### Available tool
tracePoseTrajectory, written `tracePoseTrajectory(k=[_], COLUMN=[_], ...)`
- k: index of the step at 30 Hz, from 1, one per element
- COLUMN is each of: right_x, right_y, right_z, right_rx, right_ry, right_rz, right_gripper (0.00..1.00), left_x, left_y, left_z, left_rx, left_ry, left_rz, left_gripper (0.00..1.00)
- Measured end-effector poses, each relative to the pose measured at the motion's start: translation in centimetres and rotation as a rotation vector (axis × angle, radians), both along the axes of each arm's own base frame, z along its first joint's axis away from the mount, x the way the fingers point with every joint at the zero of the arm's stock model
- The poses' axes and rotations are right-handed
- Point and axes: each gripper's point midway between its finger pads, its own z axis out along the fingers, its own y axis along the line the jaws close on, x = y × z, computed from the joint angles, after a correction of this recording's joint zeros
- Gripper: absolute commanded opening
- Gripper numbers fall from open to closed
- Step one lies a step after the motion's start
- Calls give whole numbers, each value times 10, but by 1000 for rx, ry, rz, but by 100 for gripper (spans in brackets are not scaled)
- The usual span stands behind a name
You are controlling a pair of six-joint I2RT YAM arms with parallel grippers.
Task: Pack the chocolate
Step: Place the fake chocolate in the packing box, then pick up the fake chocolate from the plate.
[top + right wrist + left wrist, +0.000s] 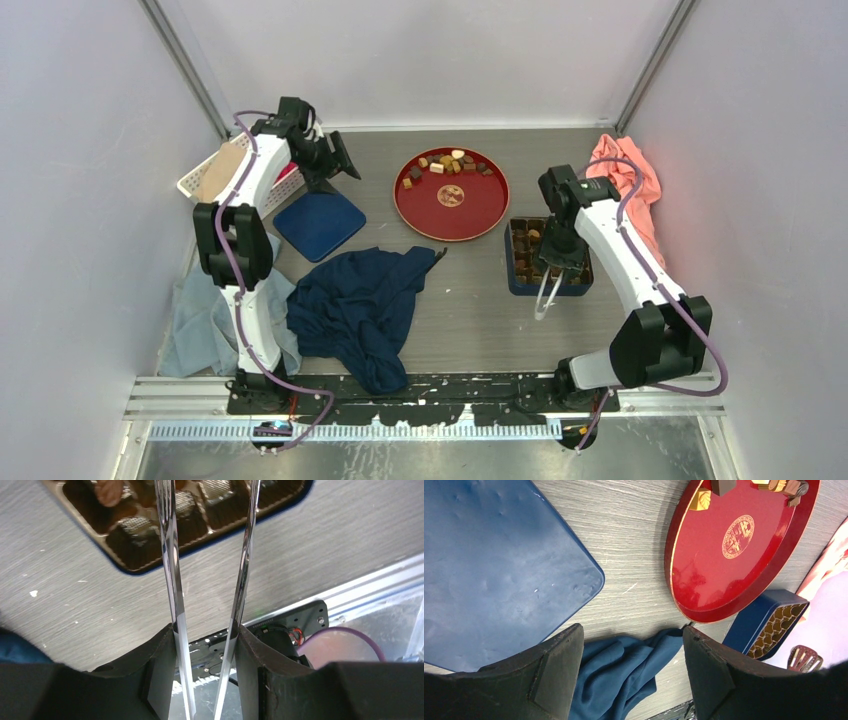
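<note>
Many chocolate pieces (445, 163) lie on the tray (470, 208), left of and beyond the right gripper (205, 640), which clamps tongs (173, 590) above the box (522, 289), while the left gripper (631, 635) gapes empty; smooth tong blades may slip in that clamp, dropping a piece.

The tray (470, 215) is glossy, the tongs (173, 590) polished metal, the table (480, 300) matt wood-grain.
</note>
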Motion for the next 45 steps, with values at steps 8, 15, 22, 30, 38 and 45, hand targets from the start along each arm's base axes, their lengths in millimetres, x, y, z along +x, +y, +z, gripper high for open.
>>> tracePoseTrajectory(k=[8, 15, 22, 30, 38, 45], right_x=[-13, -17, -15, -6, -5, -6], right_y=[-19, -26, -33, -36, -38, -38], right_z=[-26, -40, -45, -52, -53, -53], right_rx=[6, 11, 17, 19, 17, 16], right_ry=[64, 81, 72, 69, 74, 78], right_rz=[-94, -127, -153, -140, -128, -122], right_gripper=[35, 35, 38, 50, 57, 48], left_x=[0, 0, 0, 0, 0, 2], left_y=[0, 0, 0, 0, 0, -1], left_z=[0, 0, 0, 0, 0, 1], left_rx=[0, 0, -2, -2, -3, -8], left_ry=[1, 0, 1, 1, 1, -4], left_rz=[0, 1, 3, 3, 5, 6], left_gripper=[73, 73, 73, 73, 73, 73])
